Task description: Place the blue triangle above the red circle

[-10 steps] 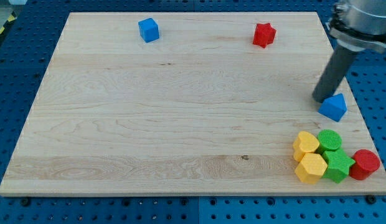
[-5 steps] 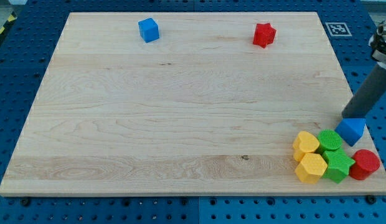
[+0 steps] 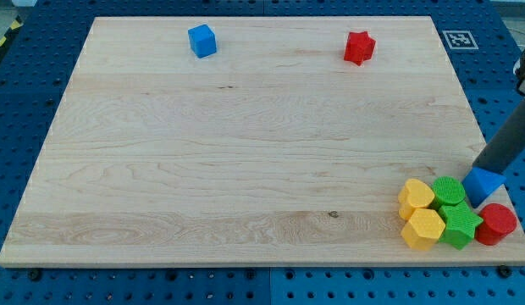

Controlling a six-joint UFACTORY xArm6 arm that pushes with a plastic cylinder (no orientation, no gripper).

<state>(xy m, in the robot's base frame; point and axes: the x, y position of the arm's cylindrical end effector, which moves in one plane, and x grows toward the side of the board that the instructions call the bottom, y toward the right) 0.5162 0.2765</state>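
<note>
The blue triangle [image 3: 483, 185] sits near the board's right edge at the view's lower right, just above the red circle [image 3: 497, 224] and beside the green circle [image 3: 450, 191]. My tip [image 3: 479, 166] touches the blue triangle's upper side, with the dark rod slanting up to the view's right.
A cluster at the lower right holds a yellow heart [image 3: 416, 195], a yellow hexagon [image 3: 423, 229] and a green star [image 3: 460, 224]. A blue cube [image 3: 202, 40] and a red star [image 3: 359, 47] lie near the top. The wooden board's right edge [image 3: 491, 144] is close to my tip.
My tip has pushed the blue triangle down and to the right, from above the cluster to a spot right above the red circle. The other blocks have not moved.
</note>
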